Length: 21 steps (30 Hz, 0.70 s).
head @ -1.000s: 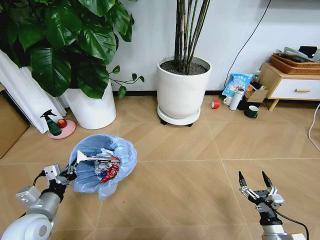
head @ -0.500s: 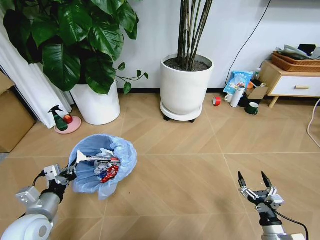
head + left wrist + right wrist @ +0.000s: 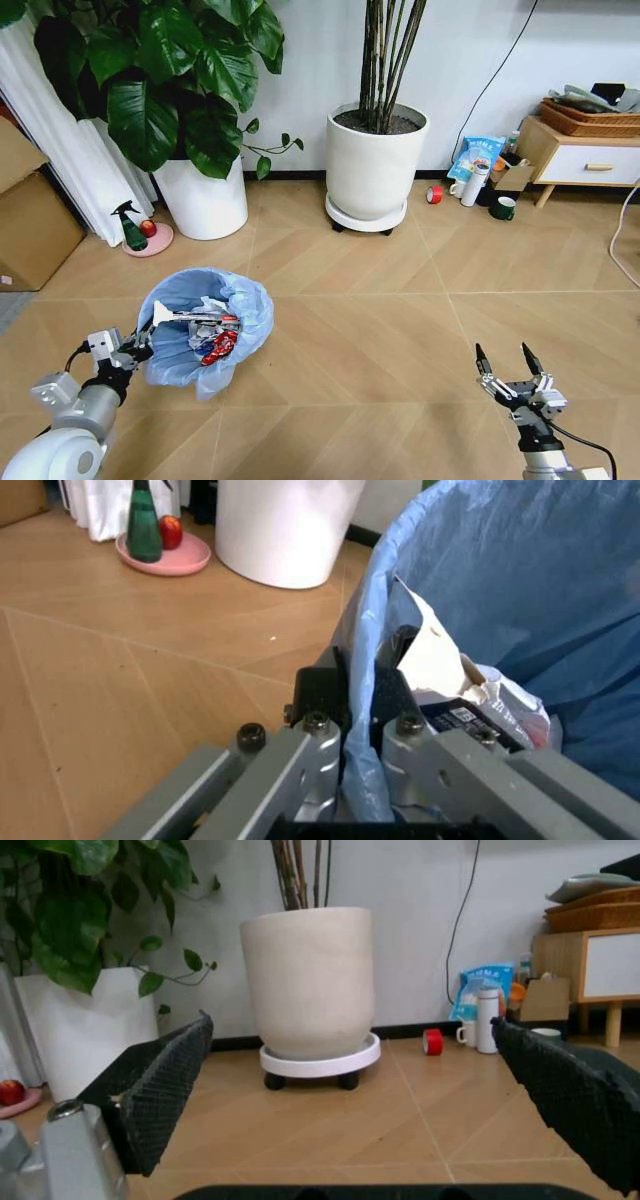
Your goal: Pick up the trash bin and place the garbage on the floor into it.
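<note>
The whole room has slid across the head view over the last second — the plant pots, the cardboard box and the little cabinet all sit in new places, while the trash bin [image 3: 203, 330] and both arms hold the same spots in the picture. So it is the robot that is turning or rolling, not the things; it carries the bin along with it.

The bin hangs low on the robot's left, just above the floor [image 3: 400, 330], and the garbage [image 3: 210, 335] lies inside its blue bag — white paper, a red wrapper, a dark one. The stretch of floor ahead shows no loose litter, so my guess is that the picking-up is mostly done and the robot is looking for more, or for somewhere to set the bin down.

The left claw [image 3: 143, 345] is clamped on the bin's near rim — in the left wrist view one finger is outside and one inside, pinching bag and wall together. That arm is bent low, reaching forward. The right claw [image 3: 510, 362] is held out low on the right, pointing ahead, its fingers spread wide and holding nothing.
</note>
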{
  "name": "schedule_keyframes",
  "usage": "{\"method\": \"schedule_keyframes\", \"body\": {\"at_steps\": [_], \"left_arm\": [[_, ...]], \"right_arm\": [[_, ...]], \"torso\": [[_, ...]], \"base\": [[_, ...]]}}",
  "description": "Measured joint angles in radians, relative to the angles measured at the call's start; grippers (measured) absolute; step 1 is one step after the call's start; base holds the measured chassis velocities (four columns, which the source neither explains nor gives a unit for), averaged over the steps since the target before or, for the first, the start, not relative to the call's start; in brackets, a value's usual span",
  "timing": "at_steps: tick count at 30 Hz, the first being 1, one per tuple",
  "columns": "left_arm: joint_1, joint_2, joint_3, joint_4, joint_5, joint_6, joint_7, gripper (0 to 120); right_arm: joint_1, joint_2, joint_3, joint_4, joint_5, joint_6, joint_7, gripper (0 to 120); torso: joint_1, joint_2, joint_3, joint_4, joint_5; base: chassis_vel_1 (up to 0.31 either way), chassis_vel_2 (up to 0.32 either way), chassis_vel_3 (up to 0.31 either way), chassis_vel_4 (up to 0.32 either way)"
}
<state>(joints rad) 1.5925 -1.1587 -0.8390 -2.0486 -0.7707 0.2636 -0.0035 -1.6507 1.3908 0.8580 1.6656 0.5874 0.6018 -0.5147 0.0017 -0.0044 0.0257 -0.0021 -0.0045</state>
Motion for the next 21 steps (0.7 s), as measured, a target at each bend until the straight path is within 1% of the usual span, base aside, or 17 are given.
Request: {"method": "schedule_keyframes", "body": {"at_steps": [21], "left_arm": [[-0.003,0.005,0.001,0.001,-0.003,0.000,-0.001,0]], "right_arm": [[0.005,0.009,-0.003,-0.007,0.001,0.002,0.000,100]], "torso": [[0.000,0.000,0.000,0.0000,-0.0001]], "base": [[0.133,-0.059,-0.134,0.062]]}}
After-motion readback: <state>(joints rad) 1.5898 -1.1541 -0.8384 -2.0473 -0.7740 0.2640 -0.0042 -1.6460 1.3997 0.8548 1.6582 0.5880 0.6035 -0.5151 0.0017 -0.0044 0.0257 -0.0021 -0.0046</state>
